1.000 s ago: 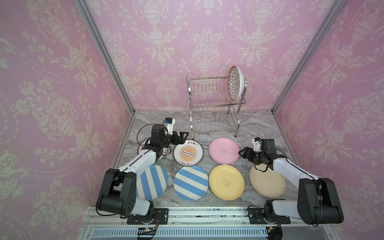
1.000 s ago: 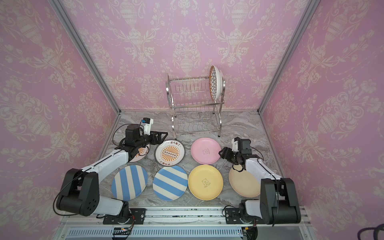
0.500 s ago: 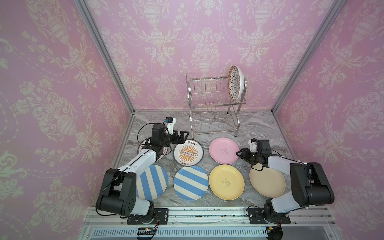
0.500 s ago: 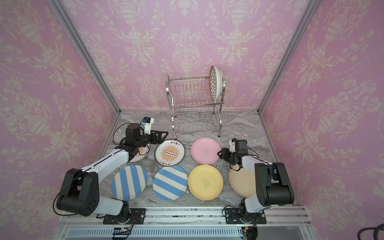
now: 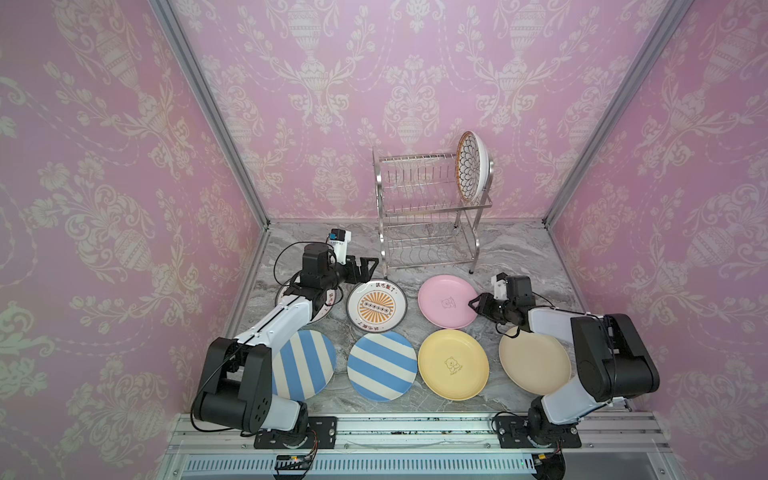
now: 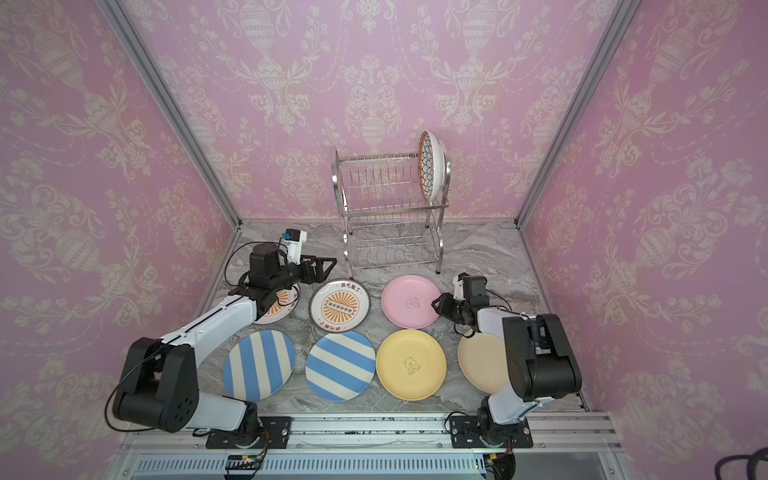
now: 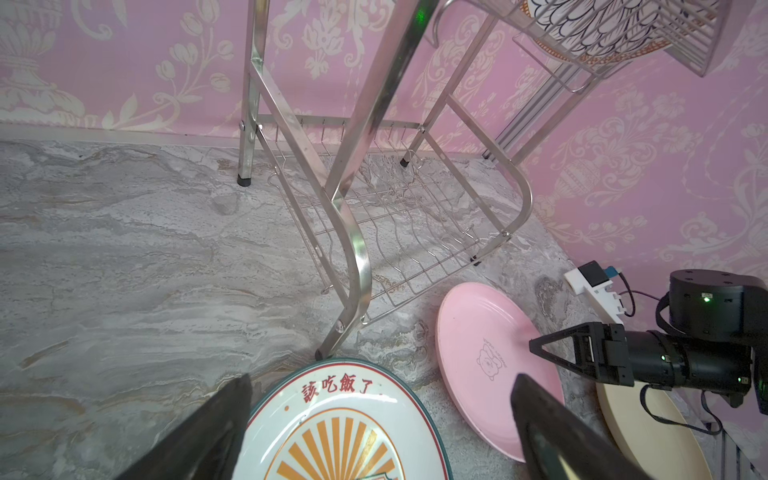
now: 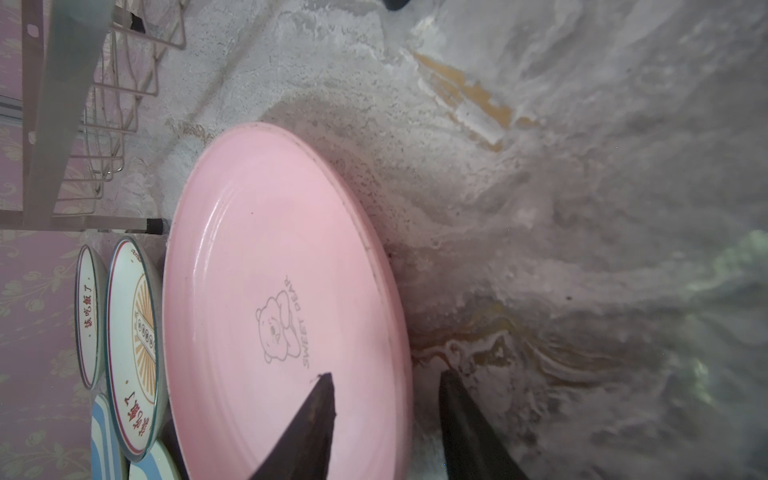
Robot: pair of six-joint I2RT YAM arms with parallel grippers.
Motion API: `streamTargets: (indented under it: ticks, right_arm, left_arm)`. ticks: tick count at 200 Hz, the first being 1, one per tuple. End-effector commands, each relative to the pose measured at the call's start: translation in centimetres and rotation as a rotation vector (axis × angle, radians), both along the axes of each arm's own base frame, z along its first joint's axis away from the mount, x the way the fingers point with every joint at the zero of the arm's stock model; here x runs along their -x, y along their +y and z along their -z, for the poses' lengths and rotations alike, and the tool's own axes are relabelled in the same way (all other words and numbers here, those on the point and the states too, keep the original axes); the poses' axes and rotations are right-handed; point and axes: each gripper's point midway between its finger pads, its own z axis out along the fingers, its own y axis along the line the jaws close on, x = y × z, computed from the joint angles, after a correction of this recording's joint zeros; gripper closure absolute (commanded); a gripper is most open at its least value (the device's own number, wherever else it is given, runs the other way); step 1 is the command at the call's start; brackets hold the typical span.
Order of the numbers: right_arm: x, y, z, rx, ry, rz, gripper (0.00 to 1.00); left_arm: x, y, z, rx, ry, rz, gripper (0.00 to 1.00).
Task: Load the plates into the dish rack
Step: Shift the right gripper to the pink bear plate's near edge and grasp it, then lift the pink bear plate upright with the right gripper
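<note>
Round matte-pink plate (image 5: 446, 300) lies flat on the grey marble-look tabletop (image 5: 519, 249), just in front of the two-tier steel-wire dish rack (image 5: 424, 216). It is round, so no long axis; we judge the pick turns on its rim facing the right gripper (image 5: 473, 302). The right wrist view shows one finger over the plate's face and the other beyond the rim, jaws part-way apart, not pinching. Right arm is nearer. The left gripper (image 5: 365, 266) hangs wide, empty. We count eight plates: two white sunburst plates (image 5: 376, 305), two blue-striped plates (image 5: 381, 365), one yellow plate (image 5: 453, 363), one beige plate (image 5: 534, 359), the pink, one dark scale-patterned plate (image 5: 471, 170) upright in the top tier.
</note>
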Motion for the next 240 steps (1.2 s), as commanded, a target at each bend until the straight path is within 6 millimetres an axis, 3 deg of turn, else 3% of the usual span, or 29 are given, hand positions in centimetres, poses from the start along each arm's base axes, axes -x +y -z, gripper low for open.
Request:
streamTargets:
  ticks: [1, 88, 148, 240]
  right_arm:
    - [-0.6, 0.2, 0.3, 0.01, 0.016, 0.019, 0.59]
    - [-0.6, -0.1, 0.2, 0.035, 0.016, 0.058, 0.75]
    - [-1.1, -0.2, -1.5, 0.026, -0.018, 0.108, 0.83]
    - [-0.5, -1.1, -4.2, 0.097, -0.021, 0.126, 0.97]
  left_arm:
    - [-0.2, -0.5, -1.8, -0.008, -0.06, 0.028, 0.01]
    - [-0.4, -0.8, -2.4, -0.006, -0.086, 0.045, 0.01]
    - [-0.3, -1.8, -3.1, 0.068, -0.099, 0.086, 0.01]
    - [-0.1, -1.5, -2.9, 0.047, -0.114, 0.078, 0.01]
